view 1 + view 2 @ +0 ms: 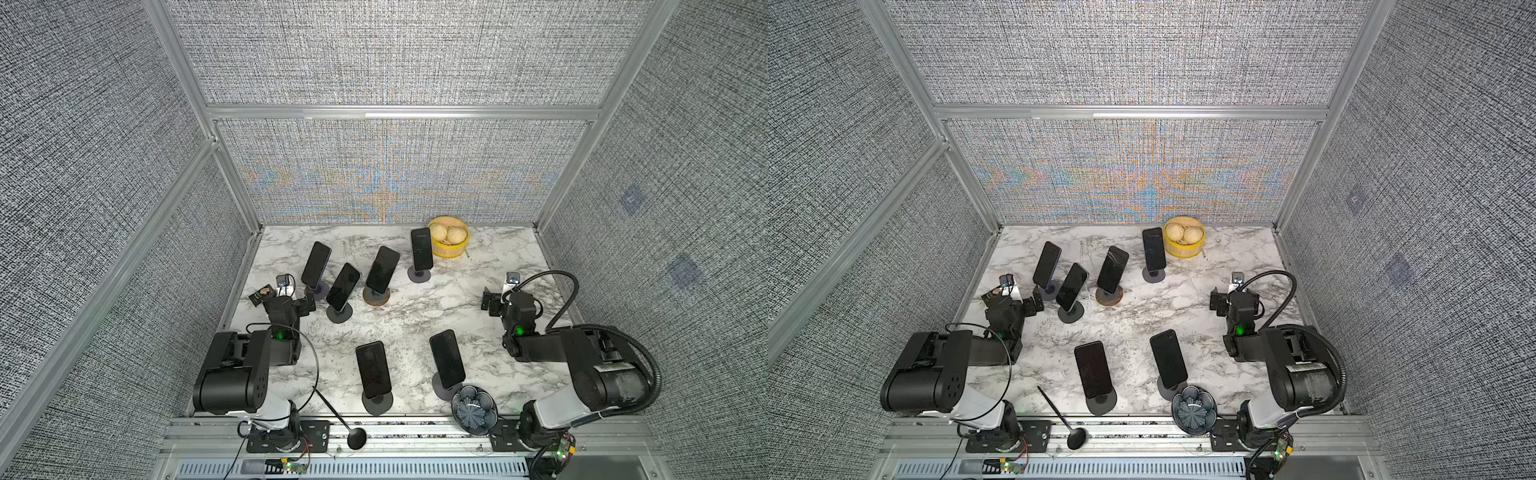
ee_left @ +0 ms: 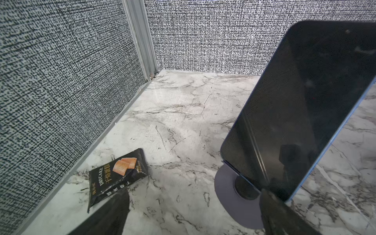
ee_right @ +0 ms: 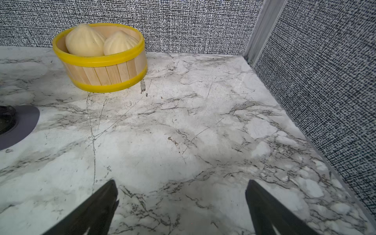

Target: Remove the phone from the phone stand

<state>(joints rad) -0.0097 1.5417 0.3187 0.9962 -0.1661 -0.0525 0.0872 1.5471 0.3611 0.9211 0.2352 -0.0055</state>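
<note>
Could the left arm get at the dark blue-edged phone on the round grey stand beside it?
Likely yes: the left arm has its jaws open beside the blue-edged phone, nothing between.

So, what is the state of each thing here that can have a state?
left gripper: open, empty.
right gripper: open, empty.
phone nearest the left gripper: on its stand, tilted back, screen dark.
five other phones: likewise mounted, screens dark.
steamer basket: uncovered, holding two buns.
snack packet: lying flat, crumpled.
blue bowl: upright, empty.
ladle: lying down, untouched.
</note>
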